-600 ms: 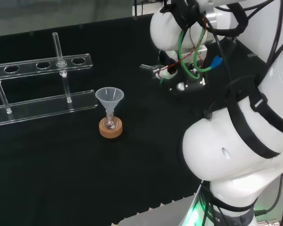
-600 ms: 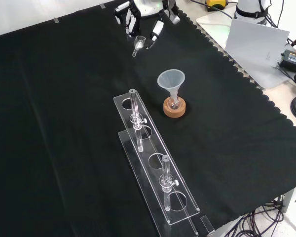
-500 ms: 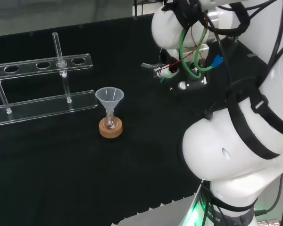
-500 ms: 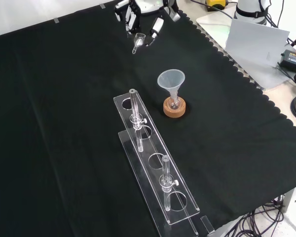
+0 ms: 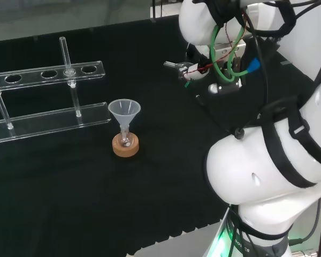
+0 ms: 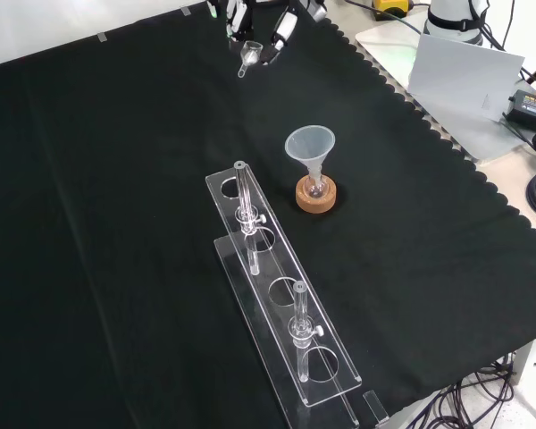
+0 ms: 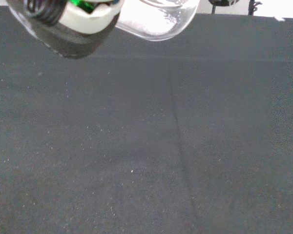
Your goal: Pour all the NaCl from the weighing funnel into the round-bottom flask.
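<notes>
- Fingers [image 6: 284, 29] of the robot hand [image 6: 250, 18] are seen at the top edge of the front view, curled round a small clear weighing funnel [image 6: 247, 57], which is held clear of the black cloth of the worktop [image 6: 116, 223].
- In the head view the robot hand [image 5: 195, 69] is found just left of the arm's white links [image 5: 267, 176], with the weighing funnel's [image 5: 171, 65] narrow end pointing towards that view's left.
- A rounded clear part of the weighing funnel [image 7: 156, 19] is shown in the wrist view beside a black and white finger [image 7: 68, 24], above bare cloth; what it contains cannot be told.
- The round-bottom flask [image 6: 315, 187] is seated upright in a cork ring stand [image 6: 316, 197] near the middle of the cloth in the front view, well apart from the robot hand and lower in that view.
- A clear plastic funnel [image 6: 310, 146] is set in the flask's neck, its wide mouth upward.
- In the head view the flask [image 5: 125, 140], its cork ring stand [image 5: 125, 146] and the funnel [image 5: 124, 110] are placed to the left of the robot hand and nearer the camera.
- A clear rack [image 6: 281, 304] is laid just beside the flask, to its left in the front view, with two upright glass tubes [image 6: 244, 201] held in it.
- The rack [image 5: 48, 101] is seen along the left side of the head view.
</notes>
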You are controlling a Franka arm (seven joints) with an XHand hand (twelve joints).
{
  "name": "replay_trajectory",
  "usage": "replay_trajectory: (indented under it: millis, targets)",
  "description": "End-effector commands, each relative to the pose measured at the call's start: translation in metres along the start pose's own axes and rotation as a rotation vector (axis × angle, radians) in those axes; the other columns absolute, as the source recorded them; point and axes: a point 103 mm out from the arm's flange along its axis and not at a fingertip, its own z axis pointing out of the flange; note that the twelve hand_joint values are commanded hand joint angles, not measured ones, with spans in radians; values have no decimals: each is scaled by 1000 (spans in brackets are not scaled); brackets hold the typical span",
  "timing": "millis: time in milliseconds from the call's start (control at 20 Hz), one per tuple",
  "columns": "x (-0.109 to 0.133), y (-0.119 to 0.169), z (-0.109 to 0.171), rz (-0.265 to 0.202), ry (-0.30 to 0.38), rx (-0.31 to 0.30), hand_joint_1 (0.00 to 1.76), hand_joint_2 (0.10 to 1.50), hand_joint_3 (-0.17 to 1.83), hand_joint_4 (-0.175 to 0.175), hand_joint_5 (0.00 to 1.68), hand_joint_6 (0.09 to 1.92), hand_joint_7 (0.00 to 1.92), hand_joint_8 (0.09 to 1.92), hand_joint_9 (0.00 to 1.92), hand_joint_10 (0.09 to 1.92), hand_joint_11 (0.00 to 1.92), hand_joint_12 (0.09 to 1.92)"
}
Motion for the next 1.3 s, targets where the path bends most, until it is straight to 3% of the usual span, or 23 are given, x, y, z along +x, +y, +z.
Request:
replay_trajectory:
  millis: [50, 350, 500, 850, 1300]
  targets:
    - [-8, -9, -15, 17, -5, 6, 1124, 778, 343, 175, 1415, 280, 1689, 87, 1241, 182, 207, 1469]
    - [3, -18, -24, -62, -15, 15, 1124, 776, 346, 175, 1415, 281, 1690, 87, 1242, 181, 204, 1470]
    - [16, -25, -26, -99, -50, 16, 1124, 775, 348, 175, 1415, 282, 1690, 87, 1241, 181, 202, 1470]
    - [49, -39, -28, -193, -50, 30, 1124, 772, 353, 175, 1415, 283, 1691, 87, 1241, 179, 199, 1472]
    - [87, -43, -21, -275, -57, 46, 1124, 769, 360, 175, 1415, 285, 1692, 87, 1241, 177, 191, 1473]
